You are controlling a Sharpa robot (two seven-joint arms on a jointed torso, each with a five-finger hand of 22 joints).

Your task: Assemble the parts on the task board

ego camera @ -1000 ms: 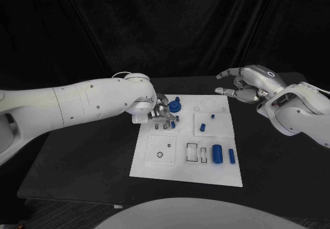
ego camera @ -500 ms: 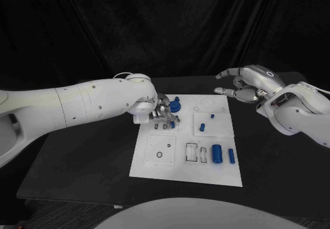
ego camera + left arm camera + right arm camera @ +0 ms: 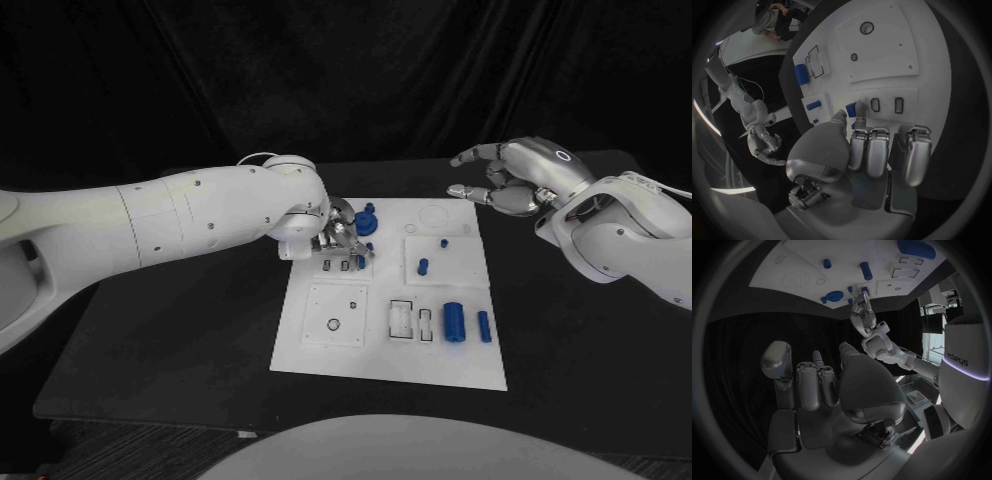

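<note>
While the left hand (image 3: 336, 232) is lowered over the far left part of the task board (image 3: 389, 355), its fingers (image 3: 859, 117) close narrowly on a small blue part (image 3: 851, 108), pinched between thumb and fingertip just beside two small dark slots (image 3: 339, 266) in the board. In the head view the hand itself covers most of this pinch, so how the part sits against the board is hard to make out. Just beyond the fingers stands a blue knobbed piece (image 3: 368, 220), and a little farther out lie a small blue peg (image 3: 423, 267) and a tiny blue stub (image 3: 444, 243). Nearer the robot, well away from the fingers, a large blue cylinder (image 3: 454, 322) and a slimmer blue piece (image 3: 483, 327) lie side by side, next to rectangular outlines (image 3: 414, 320) on the board.

The right hand (image 3: 508, 180) hovers off the far right corner of the board, its fingers (image 3: 808, 385) loosely spread and holding nothing, apart from every part.

The board lies on a black table (image 3: 173, 340), and black curtains (image 3: 346, 70) hang behind it; the table's far edge merges with the dark cloth.
</note>
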